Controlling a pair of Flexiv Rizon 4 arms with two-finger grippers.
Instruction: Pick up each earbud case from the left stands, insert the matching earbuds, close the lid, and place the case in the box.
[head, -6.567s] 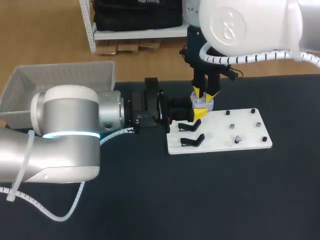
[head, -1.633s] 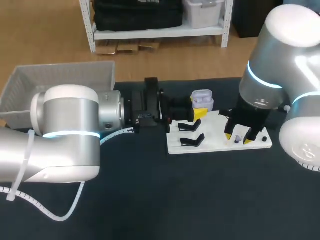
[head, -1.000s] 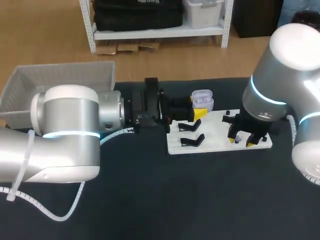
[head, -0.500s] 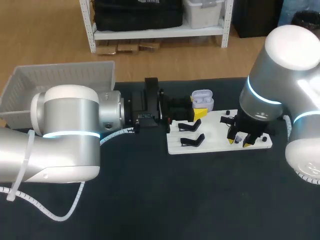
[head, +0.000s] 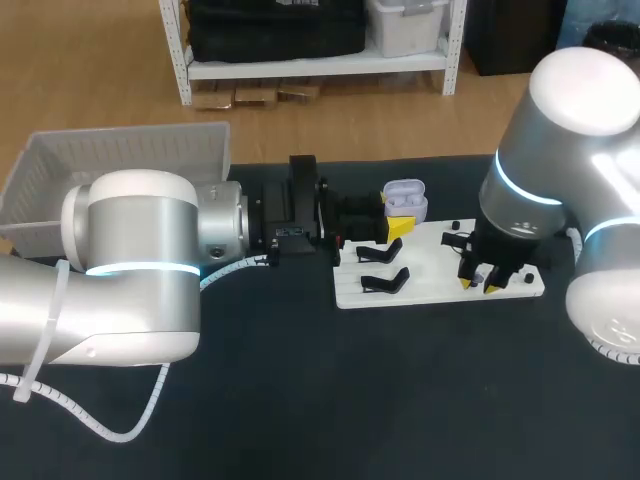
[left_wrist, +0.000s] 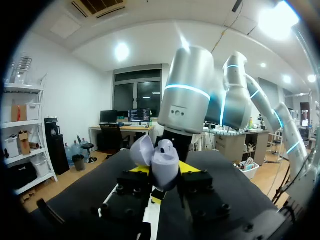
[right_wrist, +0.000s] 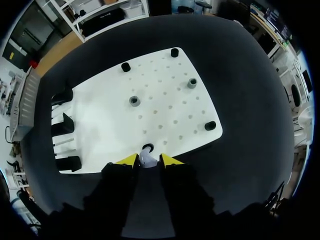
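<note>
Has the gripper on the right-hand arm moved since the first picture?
Yes. The right gripper went from the lilac earbud case to the right end of the white board.

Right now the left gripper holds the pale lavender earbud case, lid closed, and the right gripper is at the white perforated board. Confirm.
The lid is open, as the left wrist view shows. Otherwise right: the left gripper holds the pale lavender earbud case, and the right gripper is at the white perforated board.

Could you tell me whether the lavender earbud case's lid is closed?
No, the left wrist view shows the earbud case with its lid swung open from the body.
</note>
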